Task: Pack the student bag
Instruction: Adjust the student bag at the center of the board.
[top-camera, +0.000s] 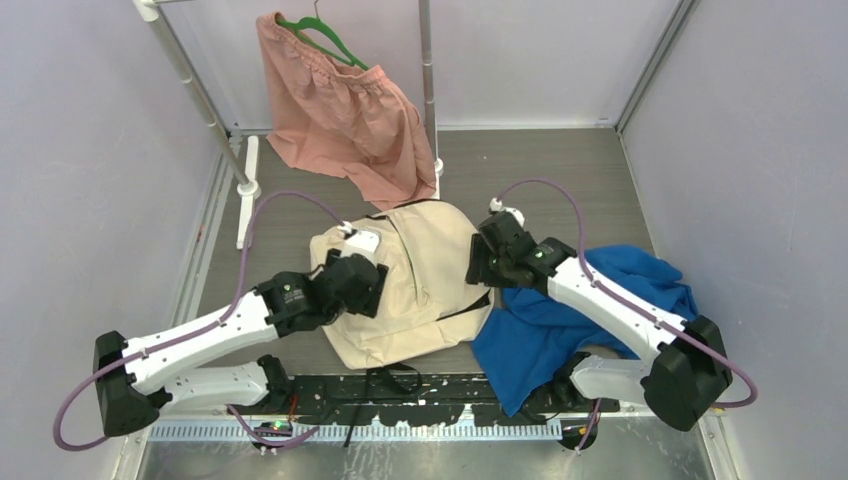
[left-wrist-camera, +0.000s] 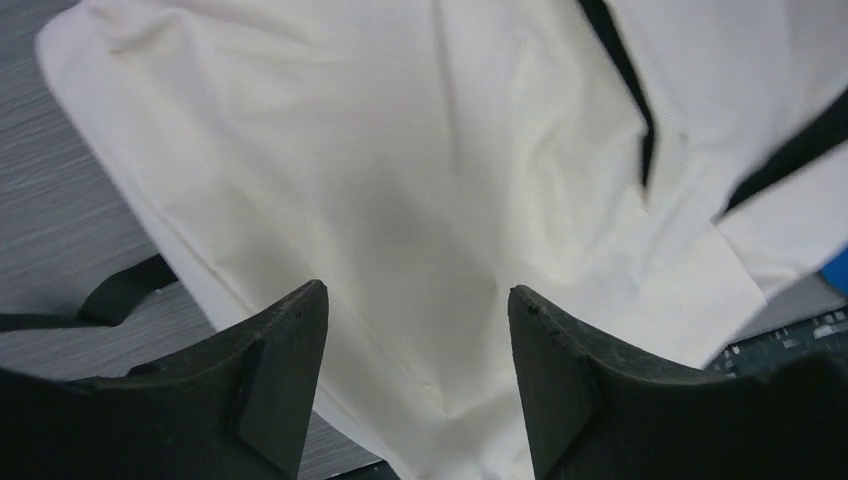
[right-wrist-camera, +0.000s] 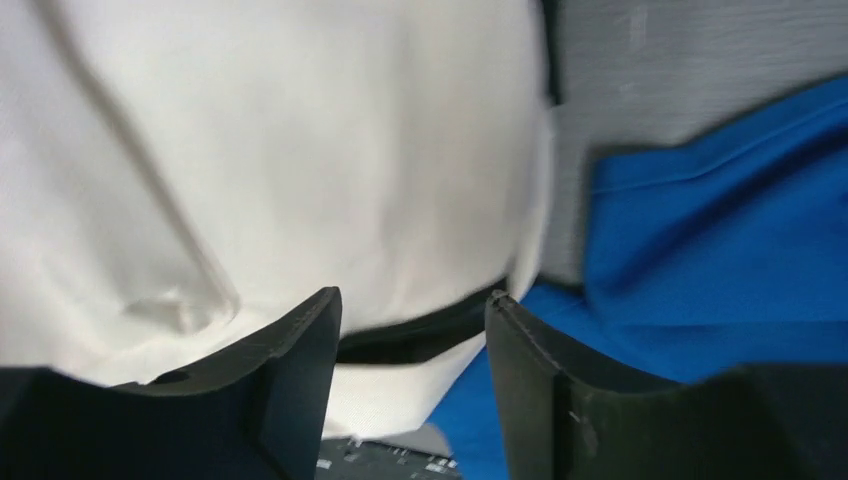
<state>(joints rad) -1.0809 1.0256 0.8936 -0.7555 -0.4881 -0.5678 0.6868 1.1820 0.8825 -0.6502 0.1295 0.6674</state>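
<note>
Fabric the colour of cream fills the middle of the table (top-camera: 560, 170): the student bag (top-camera: 425, 290) lies flat there, a black strap looping by its near edge. The left gripper (left-wrist-camera: 415, 295) hangs over the bag's left part, jaws set wide, only loose cloth below them and nothing pinched. The right gripper (right-wrist-camera: 412, 300) sits at the bag's right edge, jaws apart too, a black band showing in the gap. A blue cloth (top-camera: 530, 345) lies crumpled under the right arm, touching the bag's right side. At the far side a pink garment (top-camera: 340, 120) droops from a green hanger (top-camera: 330, 40), its hem close to the bag's far end.
</note>
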